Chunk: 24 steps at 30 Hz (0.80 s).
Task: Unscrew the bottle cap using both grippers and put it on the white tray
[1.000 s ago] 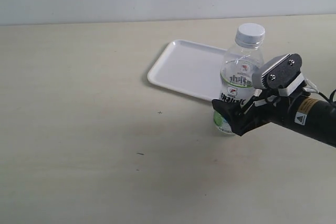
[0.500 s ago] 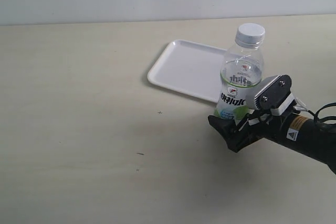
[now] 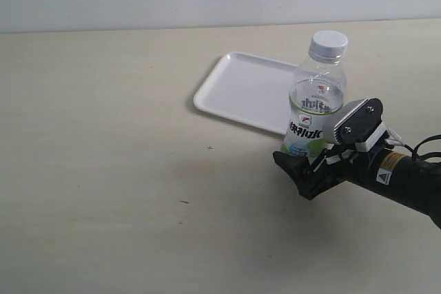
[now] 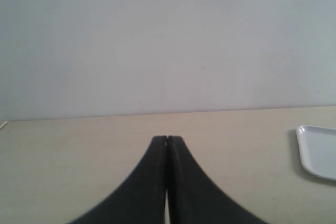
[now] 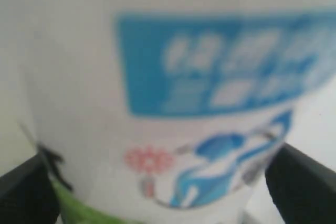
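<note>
On the pale surface [image 3: 103,170], just beside the white tray [image 3: 241,87], the bottle [image 3: 317,101] stands upright. The right pincer [image 3: 301,173] straddles its base, though I cannot tell if it grips. The left pincer [image 4: 167,141] is clenched, empty. Held loosely so low, the bottle may spin or tip once its cap [image 3: 328,45] — screwed on — gets twisted.

We see the bottle [image 3: 313,111] upright on the bench [image 3: 103,135], right of middle, with the cap [image 3: 328,44] on its neck. The tray [image 3: 241,87] lies flat on the bench just behind and left of the bottle. The right tool [image 3: 301,166] reaches in from the right, low at the bottle's foot, a finger on either side; whether they touch, we cannot tell. The left tool [image 4: 167,141] hangs over the bench, well apart from the tray.
</note>
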{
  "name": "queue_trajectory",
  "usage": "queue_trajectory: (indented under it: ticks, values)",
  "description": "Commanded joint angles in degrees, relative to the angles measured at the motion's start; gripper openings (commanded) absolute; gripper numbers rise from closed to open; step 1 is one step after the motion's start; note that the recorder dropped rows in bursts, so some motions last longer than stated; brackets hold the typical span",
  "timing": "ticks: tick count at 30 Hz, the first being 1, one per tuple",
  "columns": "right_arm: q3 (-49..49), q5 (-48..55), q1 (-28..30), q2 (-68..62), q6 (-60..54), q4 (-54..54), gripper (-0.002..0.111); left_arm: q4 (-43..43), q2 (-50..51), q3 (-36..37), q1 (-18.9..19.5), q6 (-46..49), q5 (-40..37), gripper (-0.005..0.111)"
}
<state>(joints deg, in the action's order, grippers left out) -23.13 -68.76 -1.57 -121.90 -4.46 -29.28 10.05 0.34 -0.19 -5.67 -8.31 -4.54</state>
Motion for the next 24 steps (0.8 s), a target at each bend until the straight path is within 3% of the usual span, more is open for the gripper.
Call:
queue_trajectory:
  ticks: [1,24]
  values:
    - [-0.17,-1.21,0.24,-0.08,-0.13,-0.19,0.093,-0.44,-0.34,0.19,-0.44,-0.23,-0.07,0.000]
    - [-0.17,-1.21,0.24,-0.08,0.09,2.23,0.091,-0.44,-0.34,0.19,-0.44,-0.23,-0.07,0.000]
